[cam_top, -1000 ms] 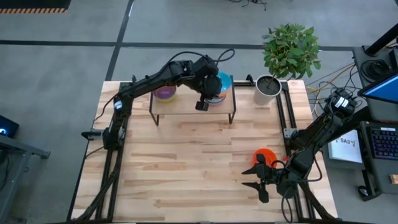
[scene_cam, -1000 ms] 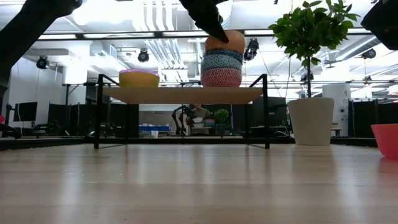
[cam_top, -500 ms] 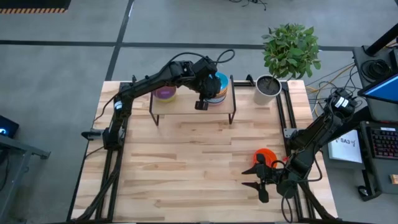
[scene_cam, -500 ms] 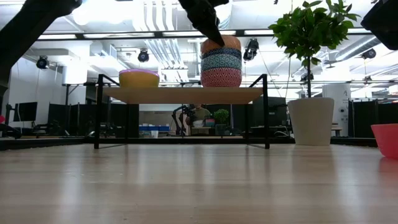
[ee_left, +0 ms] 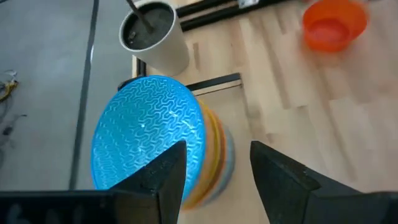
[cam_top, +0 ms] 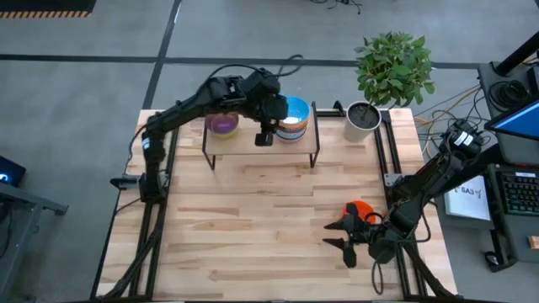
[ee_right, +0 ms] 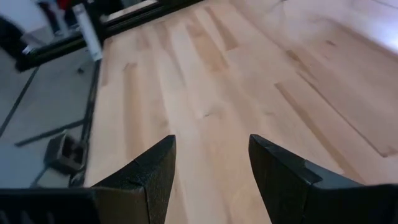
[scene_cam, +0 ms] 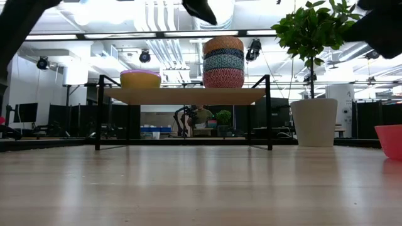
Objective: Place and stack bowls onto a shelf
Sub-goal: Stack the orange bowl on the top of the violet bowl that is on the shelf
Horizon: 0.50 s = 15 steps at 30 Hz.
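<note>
A light wooden tabletop [cam_top: 269, 227] of butcher-block planks stands on a grey concrete floor [cam_top: 76, 84] crossed by dark seams. A leafy potted plant [cam_top: 393, 67] rises at the table's far right corner, its trunk set in a pale round pot [scene_cam: 313, 121]. Black frame rails [cam_top: 389, 160] run along the table's right side. Beyond them, cables trail toward a desk with a keyboard [cam_top: 520, 192]. Across the room, white ceiling ducts [scene_cam: 160, 34] and strip lights [scene_cam: 94, 36] hang over an open workshop, where a person [scene_cam: 200, 117] sits far off.
</note>
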Tool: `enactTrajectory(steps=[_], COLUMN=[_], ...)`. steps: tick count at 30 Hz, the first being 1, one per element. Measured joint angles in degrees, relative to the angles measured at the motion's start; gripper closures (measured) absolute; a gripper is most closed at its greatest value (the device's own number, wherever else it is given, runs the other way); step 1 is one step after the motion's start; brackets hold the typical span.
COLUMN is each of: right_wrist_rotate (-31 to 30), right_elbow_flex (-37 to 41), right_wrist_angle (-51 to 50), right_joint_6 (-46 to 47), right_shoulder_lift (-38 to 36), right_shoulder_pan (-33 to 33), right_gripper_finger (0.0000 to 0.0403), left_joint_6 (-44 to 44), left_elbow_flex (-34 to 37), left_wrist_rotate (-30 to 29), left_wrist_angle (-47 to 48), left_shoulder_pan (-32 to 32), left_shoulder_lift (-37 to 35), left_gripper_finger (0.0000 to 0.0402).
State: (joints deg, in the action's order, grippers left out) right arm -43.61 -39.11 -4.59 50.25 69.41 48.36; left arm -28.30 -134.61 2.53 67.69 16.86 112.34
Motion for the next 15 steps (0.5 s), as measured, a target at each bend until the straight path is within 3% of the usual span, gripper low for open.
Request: enactTrajectory(steps=[4,10,15], right_wrist_rotate=[1.87,19.98,26.50], right_elbow_flex=[-0.04,-0.67,-3.92], right_wrist_angle=[-2.83,-12.46,-25.62], right_joint_6=[4.76,16.55,23.10], right_shoulder_lift=[-0.04,-0.02,-0.02], right_shoulder_pan=[-3.89,-11.22,-12.78], right_gripper_finger=[0.0211,0.0211,0.0211], left_joint_6=[5.72,9.37,9.22], left_elbow_flex=[0.34,1.01,4.51], left_wrist_rotate=[5.63,8.33,8.52], left_wrist_angle=[2.52,6.12,7.06], left_shoulder_pan=[-0.85,-5.20,-9.49], left_shoulder_lift=[-2.04,-2.02,-2.60], left_gripper_finger=[0.0243,0.0250,0.0256])
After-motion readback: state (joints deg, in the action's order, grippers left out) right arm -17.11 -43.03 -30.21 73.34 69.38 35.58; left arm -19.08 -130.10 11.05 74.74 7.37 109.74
